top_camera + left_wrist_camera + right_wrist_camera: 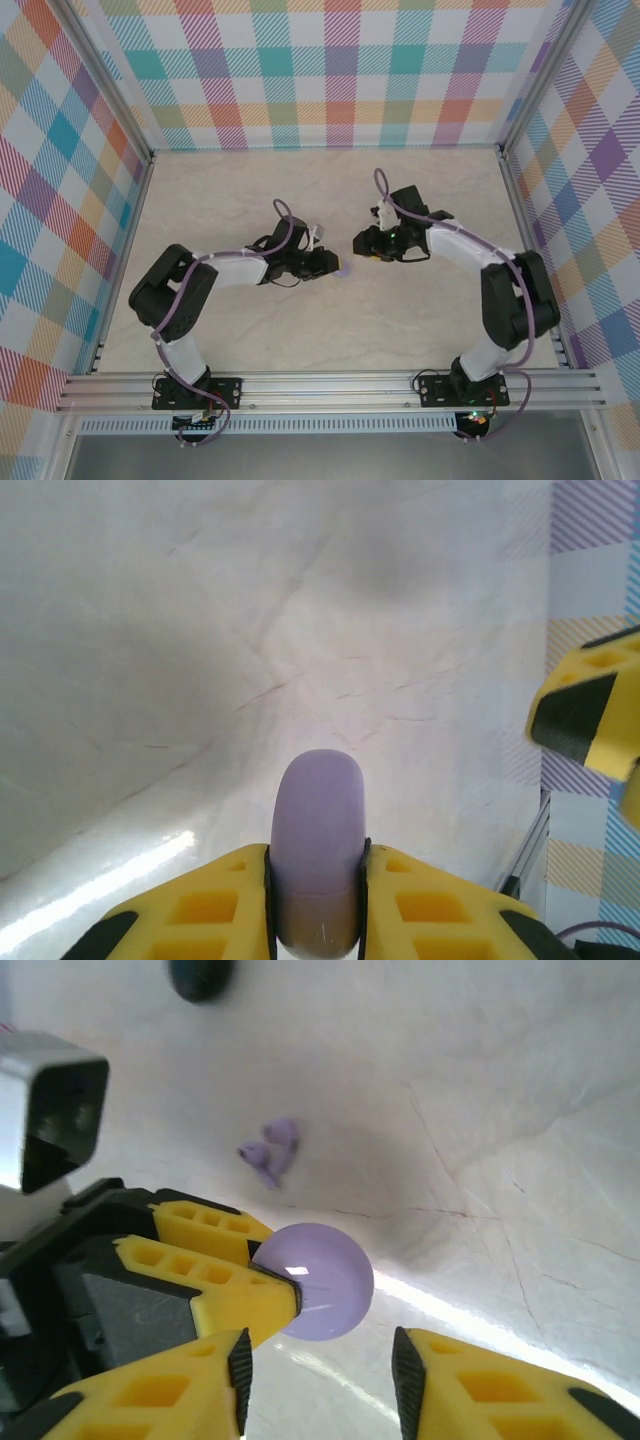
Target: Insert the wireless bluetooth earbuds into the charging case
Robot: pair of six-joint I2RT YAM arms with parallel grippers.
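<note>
The charging case (318, 830) sits on edge, clamped in the left gripper (317, 865). The right gripper (320, 1360) is spread wide just beside it, holding nothing. Both earbuds (270, 1153) lie together on the table (500, 1110) nearby.

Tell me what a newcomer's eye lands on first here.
The lavender charging case stands out, clamped edge-on in the left claw at mid-table. The right claw faces it, open. Two small lavender earbuds lie loose on the table just past the case.
</note>
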